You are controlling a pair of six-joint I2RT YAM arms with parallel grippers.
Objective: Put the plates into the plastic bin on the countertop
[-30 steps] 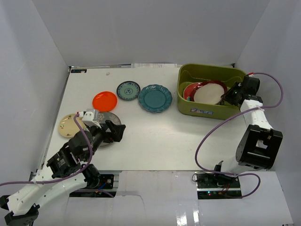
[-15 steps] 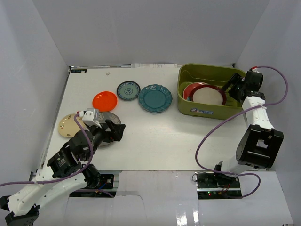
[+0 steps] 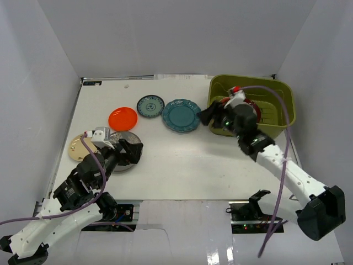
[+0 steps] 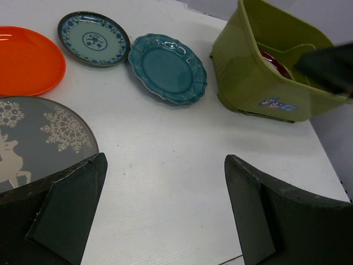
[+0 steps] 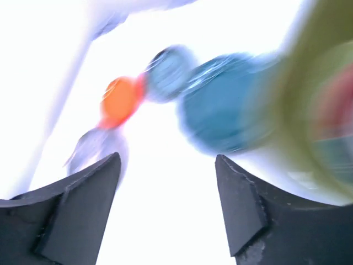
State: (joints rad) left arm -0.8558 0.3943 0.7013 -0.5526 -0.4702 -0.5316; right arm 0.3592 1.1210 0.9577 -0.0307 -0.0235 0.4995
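The left gripper (image 4: 165, 160) is held high over the countertop (image 3: 182, 160) at its near left, jaws spread wide with nothing between them. One finger (image 4: 66, 210) is seen over the edge of the grey plate (image 4: 33, 138), which bears white snowflakes. The beige plate (image 3: 79, 147) lies just left of the grey one, partly tucked under it.

Farther back, three plates are laid in a row, near one another: the orange plate (image 3: 122, 118), the small patterned plate (image 3: 150, 105) and the teal plate (image 3: 182, 115).

The bin (image 3: 278, 84) is set at the far right of the countertop. A red plate (image 4: 274, 62) is seen inside it, mostly hidden by the wall and the right arm. At least one more plate lies there.

The right gripper (image 3: 208, 117) is held between the teal plate and the bin's near left corner. Its wrist view is blurred, yet the jaws are shown well apart and empty.
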